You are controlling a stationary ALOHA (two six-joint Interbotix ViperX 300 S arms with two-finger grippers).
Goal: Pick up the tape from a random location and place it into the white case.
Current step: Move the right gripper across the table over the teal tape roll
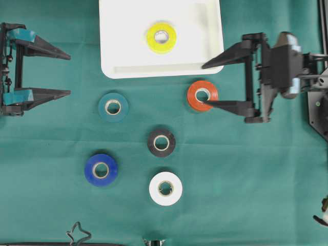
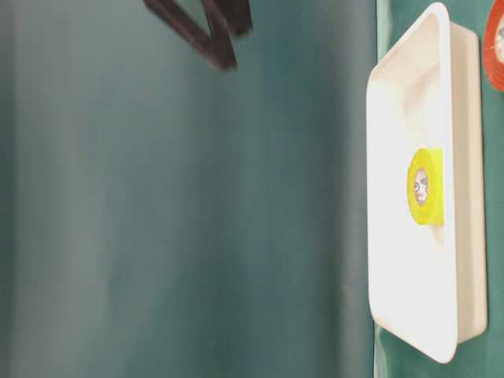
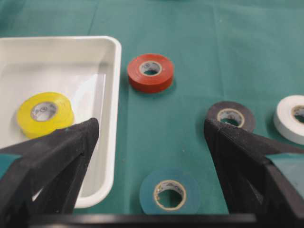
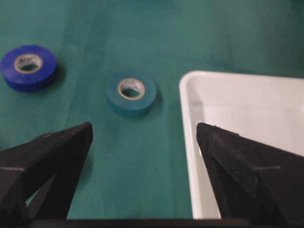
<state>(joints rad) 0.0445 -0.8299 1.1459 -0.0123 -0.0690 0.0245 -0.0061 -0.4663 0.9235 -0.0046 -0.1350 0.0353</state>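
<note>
White case sits at the far edge of the green desk; it is the landmark for all places below. One yellow tape roll lies flat inside it, well clear of every rim (open floor on all sides of it).

Just off the case's near rim, toward its right corner: red tape roll. Teal roll near the rim below the left corner. Farther from the case: black roll, then blue roll and white roll, all lying flat and apart from one another with bare cloth between.

Right end effector has its fingers spread wide, empty; one fingertip over the case's right near corner, the other crossing the red roll's edge. Left end effector also spread wide, empty, well left of the case.
</note>
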